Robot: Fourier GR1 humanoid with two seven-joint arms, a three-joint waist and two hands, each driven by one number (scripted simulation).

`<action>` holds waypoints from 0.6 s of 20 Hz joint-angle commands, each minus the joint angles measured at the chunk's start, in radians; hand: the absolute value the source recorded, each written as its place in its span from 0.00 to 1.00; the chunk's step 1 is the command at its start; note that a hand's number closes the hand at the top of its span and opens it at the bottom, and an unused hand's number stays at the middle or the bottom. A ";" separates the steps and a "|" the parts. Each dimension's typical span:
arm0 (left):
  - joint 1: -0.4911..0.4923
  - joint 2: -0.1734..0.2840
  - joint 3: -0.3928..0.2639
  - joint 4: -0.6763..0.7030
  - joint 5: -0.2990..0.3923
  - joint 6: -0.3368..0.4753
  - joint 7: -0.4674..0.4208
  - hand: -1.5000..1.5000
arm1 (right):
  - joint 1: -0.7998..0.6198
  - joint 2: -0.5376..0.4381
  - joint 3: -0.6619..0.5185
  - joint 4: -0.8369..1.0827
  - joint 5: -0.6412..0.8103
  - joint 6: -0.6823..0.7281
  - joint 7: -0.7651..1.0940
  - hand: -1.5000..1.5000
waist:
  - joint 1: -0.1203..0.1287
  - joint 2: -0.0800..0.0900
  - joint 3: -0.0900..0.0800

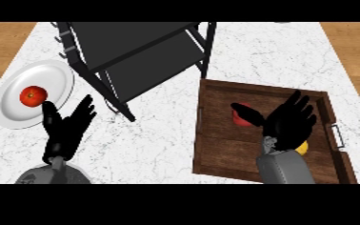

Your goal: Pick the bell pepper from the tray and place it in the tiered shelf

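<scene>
A brown wooden tray [218,143] lies on the counter at the lower right. In it a red bell pepper [240,119] shows partly, just under the thumb of my right hand [288,124]. That hand hovers over the tray's middle, fingers spread and open, holding nothing. The black tiered shelf [141,52] stands at the upper middle, with its dark shelves bare. My left hand [67,126] rests open at the lower left, fingers up.
A white plate [60,78] with a red tomato [33,96] sits at the left, just above my left hand. A yellow object [302,148] peeks out under my right wrist in the tray. Marble counter lies between shelf and tray.
</scene>
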 commanded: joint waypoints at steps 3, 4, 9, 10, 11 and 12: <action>0.033 -0.033 -0.011 0.022 -0.025 0.000 -0.054 0.50 | -0.027 0.001 0.052 0.088 0.007 -0.110 0.242 0.00 | 0.000 0.005 0.001; 0.020 0.000 0.000 -0.024 -0.011 -0.011 0.002 0.50 | -0.028 0.001 0.035 0.101 0.002 -0.120 0.235 0.00 | 0.001 0.003 0.002; 0.019 0.000 0.016 -0.042 0.003 -0.013 0.008 0.50 | -0.026 0.001 0.060 0.221 -0.158 0.095 0.091 1.00 | 0.012 0.006 0.002; -0.035 -0.017 0.018 0.042 -0.016 -0.011 -0.003 0.50 | -0.139 0.001 0.068 0.285 -0.178 0.032 0.117 1.00 | 0.003 0.009 0.001; 0.004 -0.039 -0.012 -0.023 -0.050 0.028 0.016 0.50 | -0.089 0.001 0.038 0.200 -0.174 0.015 0.089 1.00 | -0.009 0.003 0.001; 0.064 -0.032 0.000 -0.088 -0.034 0.028 0.034 0.50 | -0.101 0.001 -0.021 0.258 -0.160 -0.034 0.011 1.00 | -0.005 0.002 0.002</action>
